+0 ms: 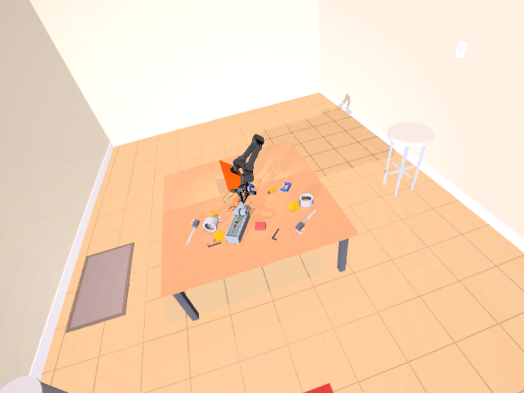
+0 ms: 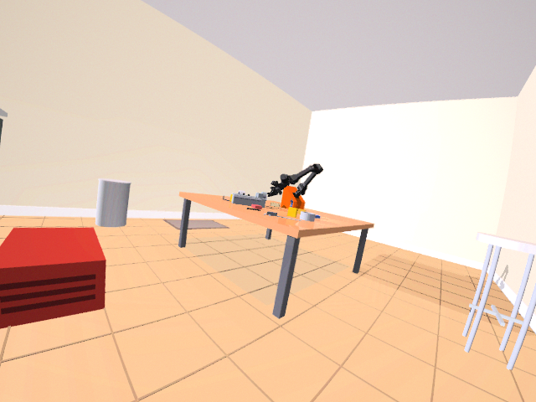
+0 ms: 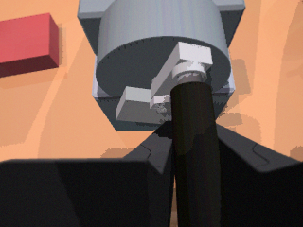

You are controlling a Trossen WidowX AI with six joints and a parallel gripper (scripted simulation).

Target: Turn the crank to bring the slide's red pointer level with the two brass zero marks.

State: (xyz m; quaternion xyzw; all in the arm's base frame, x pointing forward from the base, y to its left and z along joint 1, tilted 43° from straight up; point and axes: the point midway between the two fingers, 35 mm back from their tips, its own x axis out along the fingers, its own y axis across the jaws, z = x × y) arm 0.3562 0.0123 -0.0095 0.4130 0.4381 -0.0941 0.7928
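A grey slide machine (image 1: pixel 236 228) (image 2: pixel 249 198) lies on the orange table (image 1: pixel 254 270) (image 2: pixel 337 223). Its round grey drum (image 3: pixel 142 38) fills the top of the wrist view, with a pale grey crank arm (image 3: pixel 163 82) across its face, slanting from upper right to lower left. A dark handle (image 3: pixel 194 128) sticks out from the arm's upper right end. My gripper (image 3: pixel 187 130) (image 1: pixel 242 197) (image 2: pixel 273 189) is shut on this handle at the machine's end nearest the arm. A small red pointer (image 1: pixel 237 219) shows on the slide. The brass marks are too small to tell.
An orange wedge (image 1: pixel 228 175) stands behind the arm. A red block (image 1: pixel 259 226) (image 3: pixel 28 40), yellow blocks (image 1: pixel 294 205) (image 1: pixel 219 235), white rings (image 1: pixel 306 199) (image 1: pixel 209 223), a blue piece (image 1: pixel 286 183) and small tools (image 1: pixel 192 230) (image 1: pixel 304 222) lie around the machine. A stool (image 1: pixel 408 147) stands off the table.
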